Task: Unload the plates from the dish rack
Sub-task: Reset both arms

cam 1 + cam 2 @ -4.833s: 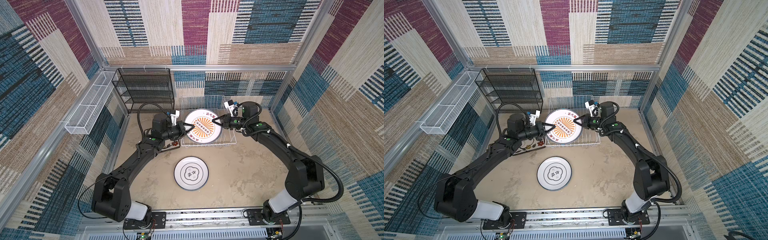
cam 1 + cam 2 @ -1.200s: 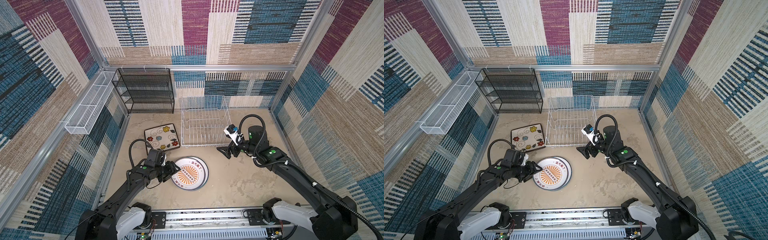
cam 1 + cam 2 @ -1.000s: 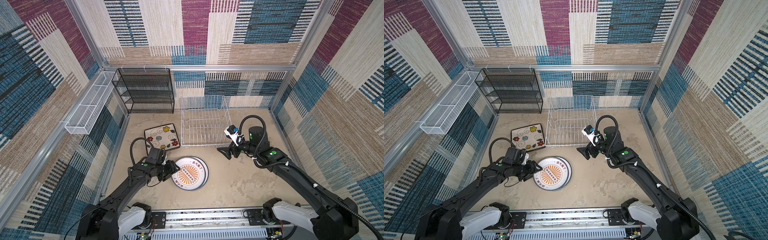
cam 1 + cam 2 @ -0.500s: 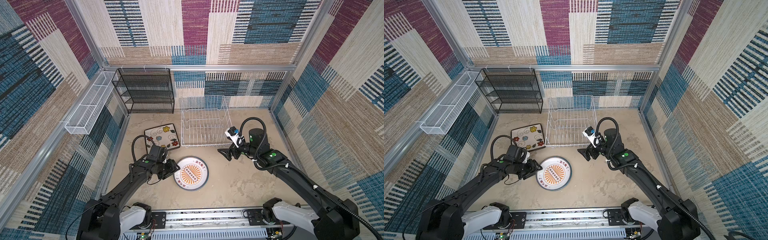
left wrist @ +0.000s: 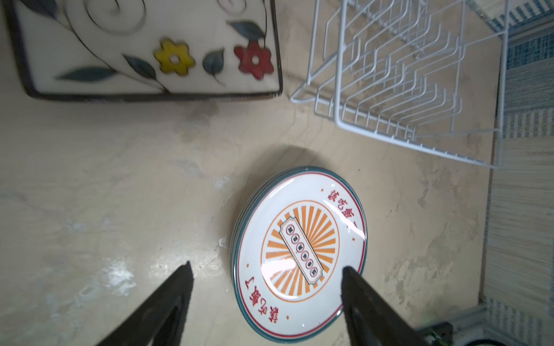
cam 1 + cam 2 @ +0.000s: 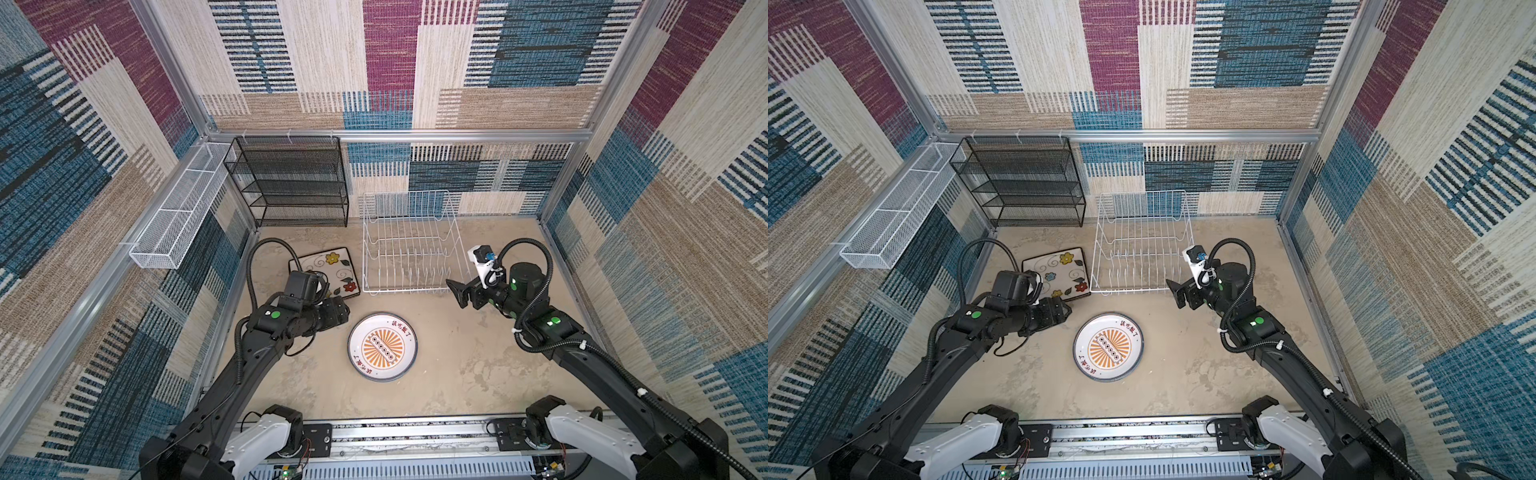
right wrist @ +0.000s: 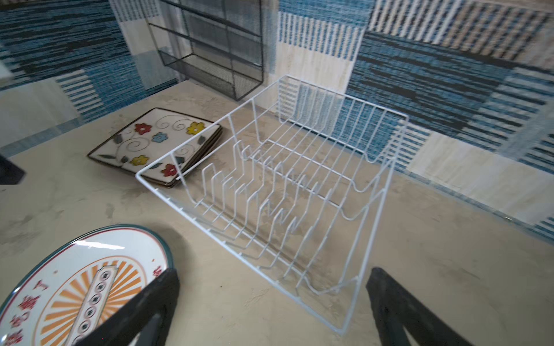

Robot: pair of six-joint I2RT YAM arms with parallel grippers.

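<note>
Nearest, the round plates [image 6: 382, 346] are lying face-up on the floor before the dish rack [image 6: 409, 249]. Only the left wrist view is showing stacked rims under the top one. The left gripper [image 5: 266, 266] is gaping wide by that stack's rim, gripping nothing. The right gripper [image 7: 273, 271] is likewise spread and bare. The left arm is hiding a corner of the square plates [image 6: 328, 264], which are lying flat beside the rack. The rack's tall back is facing the far wall.
</note>
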